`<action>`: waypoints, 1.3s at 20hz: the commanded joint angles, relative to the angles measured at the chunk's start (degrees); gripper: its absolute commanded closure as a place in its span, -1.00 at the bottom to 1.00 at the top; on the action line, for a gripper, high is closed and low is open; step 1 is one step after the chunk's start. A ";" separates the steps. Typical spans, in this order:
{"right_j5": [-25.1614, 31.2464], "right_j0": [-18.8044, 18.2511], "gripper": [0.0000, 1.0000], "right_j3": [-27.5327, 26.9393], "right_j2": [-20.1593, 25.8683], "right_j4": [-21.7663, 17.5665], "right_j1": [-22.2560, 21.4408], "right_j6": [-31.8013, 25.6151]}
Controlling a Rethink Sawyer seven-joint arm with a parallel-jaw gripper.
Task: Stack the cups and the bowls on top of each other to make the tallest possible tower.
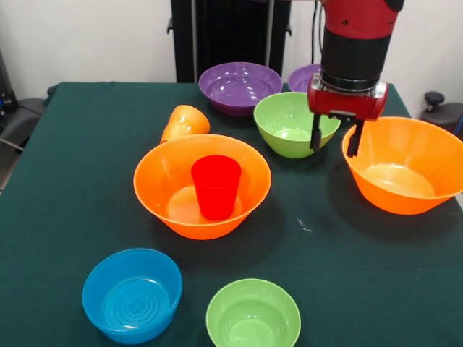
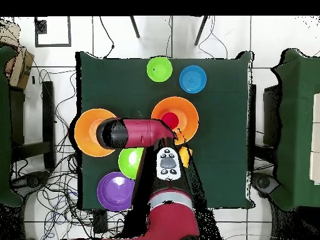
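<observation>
While your gripper [image 1: 334,139] hangs released, empty, between the green bowl [image 1: 289,123] and an orange bowl [image 1: 405,173] at the table's [image 1: 65,188] side edge, you see the red cup [image 1: 215,186] upright in the central orange bowl [image 1: 163,184], the orange cup [image 1: 184,121] tipped just behind it.

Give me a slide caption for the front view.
Open end effector hovers between a green bowl and an orange bowl; a red cup stands in another orange bowl.
</observation>
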 commanded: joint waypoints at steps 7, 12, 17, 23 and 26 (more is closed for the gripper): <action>-4.82 1.39 -1.00 -2.95 2.72 -3.63 3.72 1.81; -5.98 1.03 1.00 -3.06 2.97 -4.00 3.53 1.04; -5.44 1.62 1.00 -0.57 2.66 -3.20 1.94 2.25; -5.41 1.51 -1.00 -0.92 3.21 -3.02 2.03 1.97; -5.84 1.30 -1.00 -0.90 3.65 -2.65 2.33 2.25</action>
